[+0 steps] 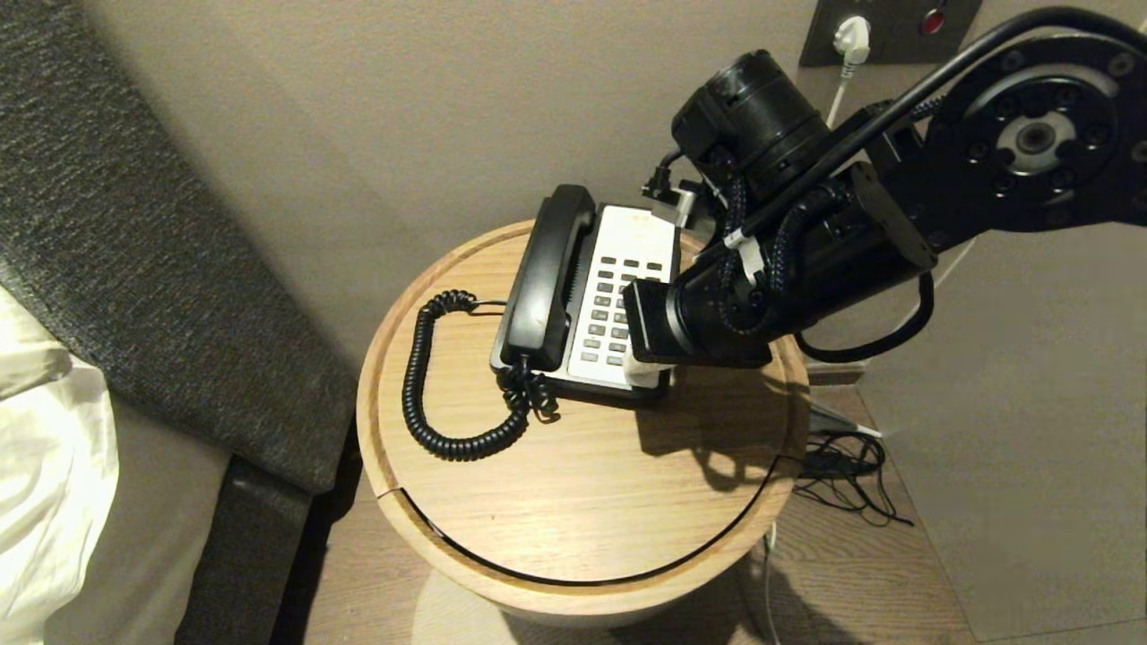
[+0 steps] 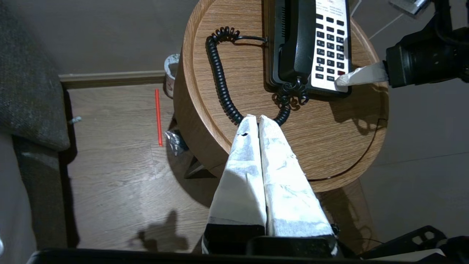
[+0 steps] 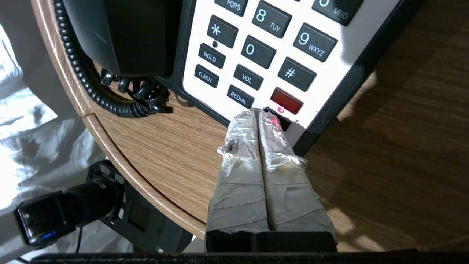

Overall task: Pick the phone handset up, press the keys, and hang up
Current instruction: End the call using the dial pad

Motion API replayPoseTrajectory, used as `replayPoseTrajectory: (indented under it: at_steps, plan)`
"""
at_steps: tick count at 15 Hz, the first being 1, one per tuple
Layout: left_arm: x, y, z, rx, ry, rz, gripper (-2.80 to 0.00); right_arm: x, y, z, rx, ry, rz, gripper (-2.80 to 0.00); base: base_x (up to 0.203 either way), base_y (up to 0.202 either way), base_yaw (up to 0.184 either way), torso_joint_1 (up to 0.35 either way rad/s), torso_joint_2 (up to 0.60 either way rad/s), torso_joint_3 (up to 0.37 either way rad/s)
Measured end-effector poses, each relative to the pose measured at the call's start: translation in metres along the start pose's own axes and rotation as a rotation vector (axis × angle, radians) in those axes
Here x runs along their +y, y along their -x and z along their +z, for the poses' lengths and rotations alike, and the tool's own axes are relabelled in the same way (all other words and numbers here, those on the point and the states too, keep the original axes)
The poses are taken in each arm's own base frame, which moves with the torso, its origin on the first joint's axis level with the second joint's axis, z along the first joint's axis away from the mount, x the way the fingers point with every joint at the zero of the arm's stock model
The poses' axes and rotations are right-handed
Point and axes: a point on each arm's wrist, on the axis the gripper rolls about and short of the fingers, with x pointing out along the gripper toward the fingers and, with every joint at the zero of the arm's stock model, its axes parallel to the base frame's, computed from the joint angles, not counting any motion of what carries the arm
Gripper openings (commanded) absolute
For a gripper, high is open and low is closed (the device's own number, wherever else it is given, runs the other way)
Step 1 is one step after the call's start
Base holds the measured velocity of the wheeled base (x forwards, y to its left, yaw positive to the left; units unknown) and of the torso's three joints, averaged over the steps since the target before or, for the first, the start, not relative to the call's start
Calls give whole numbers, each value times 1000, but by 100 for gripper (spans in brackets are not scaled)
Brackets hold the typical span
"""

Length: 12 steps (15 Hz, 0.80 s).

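The black phone handset (image 1: 547, 278) lies in its cradle on the left side of the phone base, and its coiled cord (image 1: 421, 394) loops over the round wooden table (image 1: 582, 502). The keys (image 1: 618, 305) sit in the white faceplate beside it. My right gripper (image 3: 259, 112) is shut, its taped tips at the faceplate's near edge, just below the red key (image 3: 286, 101) and over a small black key. I cannot tell whether it presses. My left gripper (image 2: 256, 117) is shut and empty, pointing toward the cord (image 2: 220, 80) from beyond the table's near edge, outside the head view.
A bed with white sheets (image 1: 45, 448) and a grey upholstered panel (image 1: 134, 224) stand left of the table. A wall socket with a white plug (image 1: 851, 36) is behind, with loose cables (image 1: 842, 466) on the floor at the right. A red stick (image 2: 158, 117) lies on the floor.
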Motion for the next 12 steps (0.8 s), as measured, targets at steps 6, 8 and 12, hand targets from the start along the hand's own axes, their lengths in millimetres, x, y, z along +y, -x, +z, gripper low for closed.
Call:
replayPoseTrajectory:
  at_steps: [6,8,12]
  plan:
    - [3,2,-6,10,-1,2,-280,-2,7,2,-16,2,2,-280,0,0,0,0,0,0]
    - [3,2,-7,10,-2,2,-280,-2,10,2,-18,1,3,-280,0,0,0,0,0,0]
    - [3,2,-7,10,-1,3,-280,-3,9,2,-18,-1,0,-280,0,0,0,0,0,0]
